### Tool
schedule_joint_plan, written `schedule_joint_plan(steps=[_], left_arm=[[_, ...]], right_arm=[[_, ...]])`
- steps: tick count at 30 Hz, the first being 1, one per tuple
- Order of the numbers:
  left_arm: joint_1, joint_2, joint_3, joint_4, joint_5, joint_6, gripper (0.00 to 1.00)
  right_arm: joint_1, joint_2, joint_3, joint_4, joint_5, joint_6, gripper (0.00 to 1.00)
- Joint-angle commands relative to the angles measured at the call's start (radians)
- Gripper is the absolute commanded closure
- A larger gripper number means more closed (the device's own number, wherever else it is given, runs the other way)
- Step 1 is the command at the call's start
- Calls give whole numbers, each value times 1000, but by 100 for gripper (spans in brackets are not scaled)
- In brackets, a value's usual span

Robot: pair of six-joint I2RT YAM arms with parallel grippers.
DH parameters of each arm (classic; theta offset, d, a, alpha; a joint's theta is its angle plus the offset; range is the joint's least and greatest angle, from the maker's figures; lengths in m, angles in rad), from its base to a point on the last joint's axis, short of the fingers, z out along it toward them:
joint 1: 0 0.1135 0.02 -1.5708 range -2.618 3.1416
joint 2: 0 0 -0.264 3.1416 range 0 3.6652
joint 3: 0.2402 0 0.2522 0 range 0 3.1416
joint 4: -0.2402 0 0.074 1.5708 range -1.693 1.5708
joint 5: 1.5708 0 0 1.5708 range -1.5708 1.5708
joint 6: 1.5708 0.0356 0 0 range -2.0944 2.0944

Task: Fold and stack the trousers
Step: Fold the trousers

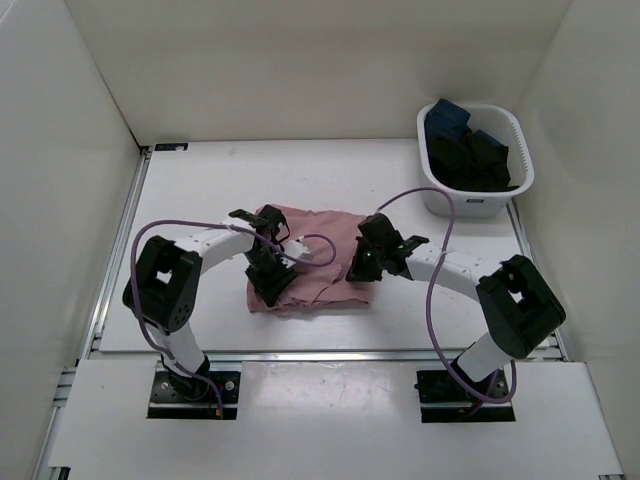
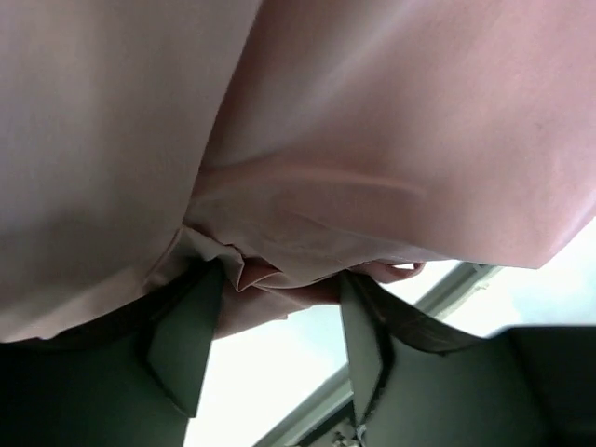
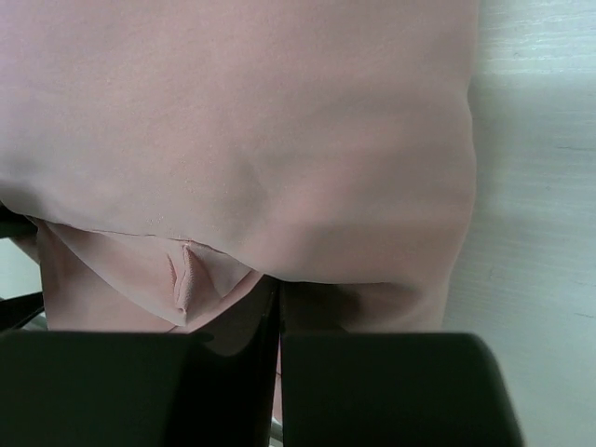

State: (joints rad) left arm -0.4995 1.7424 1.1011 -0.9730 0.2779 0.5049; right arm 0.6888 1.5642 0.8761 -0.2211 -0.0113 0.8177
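Pink trousers (image 1: 320, 275) lay bunched mid-desk (image 1: 200, 180).
Left jaws stood part spread, opening, with loose cloth at their tips, at the heap's left edge; right jaws were pressed together on a thin fold at its right edge. A tub (image 1: 470, 206) of dark clothes (image 1: 470, 155) sat far right.

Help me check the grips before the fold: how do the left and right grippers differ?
The left gripper is opening its fingers, letting go of the trousers; the right gripper is shut flat on a thin edge. The left is at the cloth's left side, the right at its right side. Both are at the same pink cloth.
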Motion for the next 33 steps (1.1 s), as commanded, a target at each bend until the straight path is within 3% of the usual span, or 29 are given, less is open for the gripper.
schedule_joint_plan(steps=[1,7,10,11,14,15,19,22,23,26,30,33], left_arm=[[-1,-47,-17,60,-74,12,33],[-1,-135,90,14,-65,21,24],[-1,-197,190,-56,1,21,11],[-1,-220,210,-67,21,30,4],[-1,-334,258,-52,49,40,0],[-1,-358,267,-43,40,31,0],[84,-452,315,-10,-58,-75,0],[218,-514,270,58,-322,-173,0],[299,-527,241,77,-467,-184,0],[441,-550,97,108,-627,-195,0],[729,-564,-99,131,-616,-204,0],[881,-589,-159,196,-612,-213,0]], right_arm=[[-23,-21,-17,-9,24,6,100],[-34,-101,41,-109,33,-55,100],[-34,-185,151,-242,107,-124,59],[-34,-223,187,-329,137,-144,36],[-43,-280,335,-508,218,-221,5],[-60,-280,371,-558,259,-233,1],[-208,-280,466,-791,286,-270,1],[-338,-280,457,-909,286,-279,1],[-365,-280,443,-926,301,-279,1],[-451,-302,432,-937,356,-301,1],[-582,-302,471,-893,353,-324,1],[-671,-271,524,-856,291,-351,1]])
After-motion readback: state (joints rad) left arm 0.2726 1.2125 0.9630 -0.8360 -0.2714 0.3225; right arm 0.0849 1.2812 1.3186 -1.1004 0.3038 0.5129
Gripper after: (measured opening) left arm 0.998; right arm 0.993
